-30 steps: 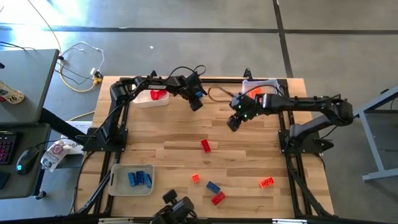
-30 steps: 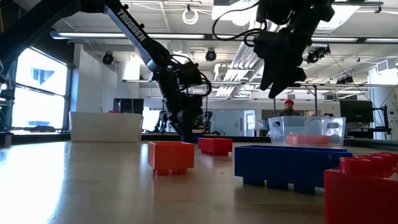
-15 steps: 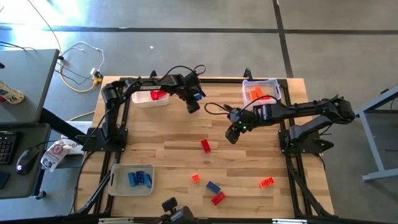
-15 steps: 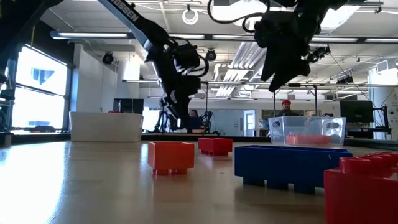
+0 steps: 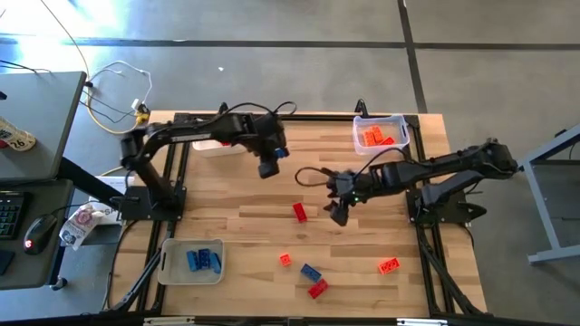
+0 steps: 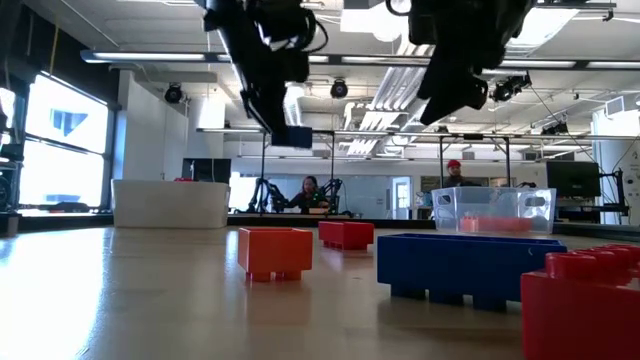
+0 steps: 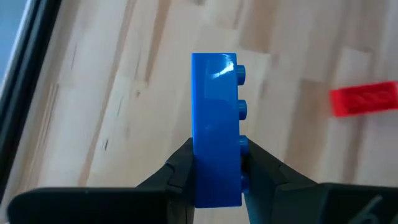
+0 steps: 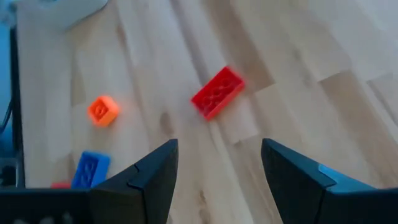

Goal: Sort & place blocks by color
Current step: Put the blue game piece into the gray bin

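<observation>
Robotics lab: ceiling lights (image 6: 300, 25), concrete floor (image 5: 272, 63).

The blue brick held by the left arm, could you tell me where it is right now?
The blue brick is clamped in the left gripper, above the table's far left-centre, near the red brick.

The scene is evenly and brightly lit from overhead, glare is seen from the window (image 6: 40, 140) and on the blue block (image 7: 216, 124), and the near red block (image 6: 585, 305) is blurred.
</observation>
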